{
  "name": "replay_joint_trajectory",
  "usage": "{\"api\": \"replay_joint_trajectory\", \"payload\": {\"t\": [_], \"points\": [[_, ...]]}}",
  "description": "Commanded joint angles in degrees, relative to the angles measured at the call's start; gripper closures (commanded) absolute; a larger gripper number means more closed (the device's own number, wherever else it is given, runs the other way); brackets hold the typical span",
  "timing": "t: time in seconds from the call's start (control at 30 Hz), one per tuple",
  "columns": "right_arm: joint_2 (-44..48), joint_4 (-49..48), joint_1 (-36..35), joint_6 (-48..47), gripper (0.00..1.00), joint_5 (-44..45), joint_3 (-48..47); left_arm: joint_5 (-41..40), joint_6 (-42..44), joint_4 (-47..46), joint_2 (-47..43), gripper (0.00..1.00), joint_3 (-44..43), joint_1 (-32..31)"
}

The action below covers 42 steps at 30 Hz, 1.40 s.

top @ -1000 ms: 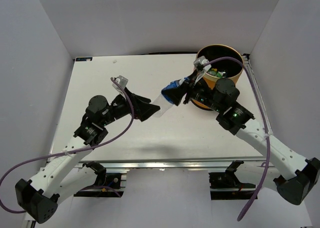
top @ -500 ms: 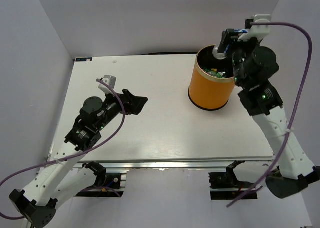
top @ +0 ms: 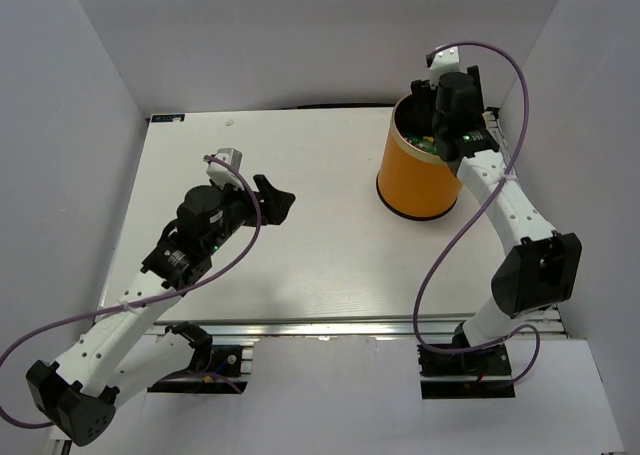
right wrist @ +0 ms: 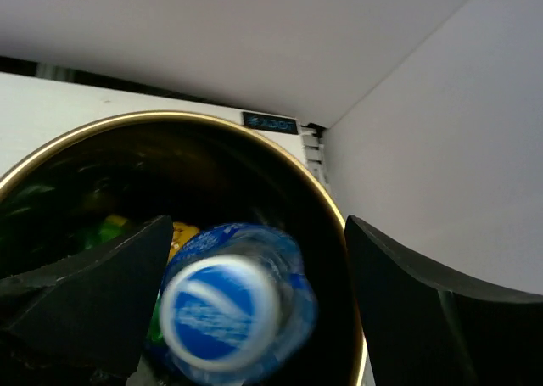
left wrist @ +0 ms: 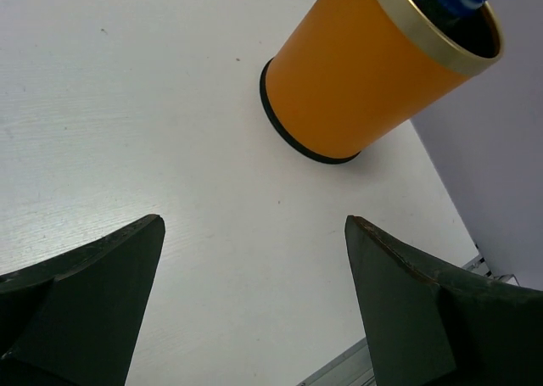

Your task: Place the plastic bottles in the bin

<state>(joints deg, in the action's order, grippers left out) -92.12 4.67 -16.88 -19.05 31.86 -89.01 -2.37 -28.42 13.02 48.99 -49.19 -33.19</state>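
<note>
One bottle (right wrist: 229, 305) (blue cap, blurred) is inside the bin (right wrist: 170, 116) mouth, between the wide-spread fingers of the right gripper (right wrist: 254, 225). Left gripper (left wrist: 254, 218) is left of the bin, over the table (left wrist: 127, 106) — fingers apart, holding nothing.

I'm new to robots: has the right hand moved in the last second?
Yes. The right hand swung from beside the orange bin to above its mouth.
</note>
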Motion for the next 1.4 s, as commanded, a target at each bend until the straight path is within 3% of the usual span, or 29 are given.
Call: {"api": "replay_joint_trajectory", "payload": {"t": [0.0,0.17,0.33,0.43,0.5,0.57,0.63,0.7,0.8,0.93,1.13,1.37], "points": [[5.97,-1.94,-0.08,0.57,0.11,-6.96,0.23,-0.79,0.56,0.96,0.22,0.02,-1.35,-0.12],[12.04,2.09,-0.08,4.45,0.11,-20.76,-0.80,0.00,-0.31,1.57,-0.39,0.02,-1.09,-0.12],[16.25,7.98,0.01,9.98,0.10,-25.51,-3.27,-0.79,-1.72,6.30,-0.39,0.02,-3.10,-0.12],[18.02,13.50,-0.08,14.46,0.11,-28.32,-4.76,-2.46,-3.30,12.18,0.14,0.02,-5.64,-0.12],[18.64,22.81,-0.08,17.10,0.11,-30.61,-6.52,-3.69,-5.05,15.18,0.14,0.02,-6.44,-0.12],[21.97,28.61,-0.08,21.93,0.11,-34.74,-3.64,-4.31,-5.67,18.79,-0.74,0.02,-6.88,-0.12],[29.40,28.38,-0.08,24.92,0.11,-36.59,7.84,-5.18,-6.55,22.12,-1.70,0.02,-6.45,-0.12],[39.31,24.28,0.01,29.14,0.11,-36.34,22.73,-6.32,-7.34,24.50,-3.46,0.02,-6.18,-0.12],[48.93,23.72,0.01,33.88,0.11,-32.04,34.56,-9.49,-8.05,29.69,-5.57,0.02,-5.92,-0.12],[59.85,29.25,0.01,36.45,0.11,-24.48,39.87,-12.56,-9.19,34.44,-7.77,0.02,-4.43,-0.12],[60.39,34.79,0.01,38.73,0.10,-21.13,45.06,-15.20,-8.75,34.53,-12.07,0.02,-1.79,-0.12],[63.37,31.20,0.01,39.70,0.10,-21.40,47.08,-16.00,-8.49,32.95,-16.03,0.02,-0.12,-0.12]]}}
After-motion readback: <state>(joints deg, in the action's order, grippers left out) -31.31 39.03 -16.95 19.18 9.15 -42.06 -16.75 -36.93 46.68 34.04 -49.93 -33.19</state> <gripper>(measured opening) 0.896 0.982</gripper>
